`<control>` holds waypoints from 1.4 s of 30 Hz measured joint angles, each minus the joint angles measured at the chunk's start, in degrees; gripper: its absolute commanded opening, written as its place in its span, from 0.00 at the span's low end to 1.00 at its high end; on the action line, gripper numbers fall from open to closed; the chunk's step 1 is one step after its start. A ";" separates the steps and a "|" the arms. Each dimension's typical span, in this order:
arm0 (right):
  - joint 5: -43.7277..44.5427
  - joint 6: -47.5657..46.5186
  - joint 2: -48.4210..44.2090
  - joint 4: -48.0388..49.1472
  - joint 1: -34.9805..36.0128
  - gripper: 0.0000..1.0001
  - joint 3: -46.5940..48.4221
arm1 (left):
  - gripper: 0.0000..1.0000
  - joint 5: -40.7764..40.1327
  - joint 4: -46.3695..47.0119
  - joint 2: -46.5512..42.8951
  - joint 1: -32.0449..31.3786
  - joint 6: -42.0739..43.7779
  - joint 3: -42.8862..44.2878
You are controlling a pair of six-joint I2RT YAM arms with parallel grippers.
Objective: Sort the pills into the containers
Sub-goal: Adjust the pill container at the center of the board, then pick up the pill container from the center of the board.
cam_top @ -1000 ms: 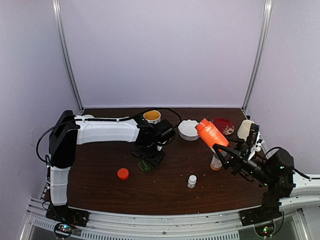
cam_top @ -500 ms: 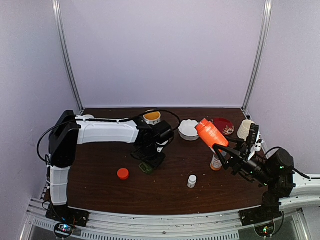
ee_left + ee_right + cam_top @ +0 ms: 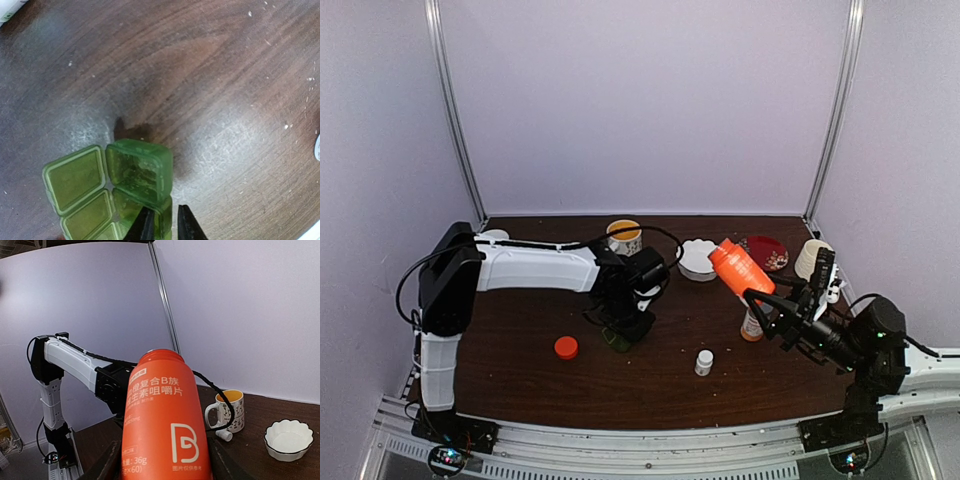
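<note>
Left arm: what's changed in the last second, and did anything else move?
The left gripper lowered onto the green pill box and narrowed its fingers around one wall. The right gripper holds the orange bottle raised and tilted as before; the orange cap and small white bottle stayed put.

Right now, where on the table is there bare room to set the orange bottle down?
The table is bare along its near edge between the orange cap and the small white bottle. The back is crowded: mug, white bowl, red plate.
</note>
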 measured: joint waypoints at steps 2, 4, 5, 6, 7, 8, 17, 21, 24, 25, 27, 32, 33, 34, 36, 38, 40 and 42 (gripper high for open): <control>0.00 0.00 0.24 0.00 0.00 0.00 0.00 | 0.23 0.07 0.04 0.31 -0.37 -0.17 0.07; 0.00 0.00 0.28 -0.07 0.00 0.00 0.00 | 0.28 0.15 0.04 0.98 -0.79 -0.28 0.33; 0.00 -0.02 0.28 -0.09 0.00 0.00 0.00 | 0.31 0.17 0.07 1.31 -0.94 -0.26 0.44; 0.00 -0.02 0.28 -0.11 0.00 0.00 0.00 | 0.34 0.20 0.11 1.64 -1.11 -0.35 0.50; 0.00 -0.02 0.26 -0.17 0.00 0.00 0.00 | 0.37 0.24 0.11 1.97 -1.27 -0.46 0.55; 0.00 -0.02 0.26 -0.24 0.00 0.00 0.00 | 0.40 0.24 0.15 2.16 -1.40 -0.52 0.55; 0.00 -0.04 0.00 -0.98 0.00 0.00 0.00 | 0.46 -0.37 -2.56 2.58 -2.93 -0.55 6.51; 0.00 -0.04 -0.02 -1.03 -0.02 0.00 0.00 | 0.48 -0.98 -3.50 2.10 -3.63 -0.33 8.92; 0.00 -0.02 -0.04 -1.03 -0.02 0.00 0.00 | 0.56 -1.90 -4.72 1.29 -3.74 0.26 9.01; 0.00 -0.02 -0.04 -1.03 -0.04 0.00 0.00 | 0.59 -2.54 -5.25 1.01 -3.72 0.52 9.03; 0.00 -0.02 -0.04 -1.03 -0.04 0.00 0.00 | 0.62 -3.74 -6.34 0.39 -3.39 1.05 9.01; 0.00 0.02 -0.04 -1.03 -0.04 0.00 0.00 | 0.63 -5.25 -6.95 -1.36 -0.52 2.99 8.22; 0.00 0.04 -0.04 -1.03 -0.04 0.00 0.00 | 0.63 -5.25 -6.93 -1.92 0.37 3.39 7.67; 0.00 0.07 -0.07 -1.03 -0.04 0.00 0.00 | 0.64 -5.16 -6.84 -2.58 1.25 3.89 7.15; 0.00 0.11 -0.11 -1.03 -0.04 0.00 -0.02 | 0.64 -4.59 -6.62 -3.65 2.93 5.09 6.27; 0.02 0.15 -0.15 -1.03 -0.04 0.00 -0.07 | 0.63 -3.96 -6.38 -4.00 4.26 6.40 5.97; 0.00 0.20 -0.15 -1.03 -0.04 0.00 -0.11 | 0.63 -3.21 -5.97 -4.02 5.14 7.65 5.81; 0.02 0.20 -0.15 -1.03 -0.04 0.00 -0.13 | 0.63 -1.77 -5.86 -4.00 5.75 8.81 5.42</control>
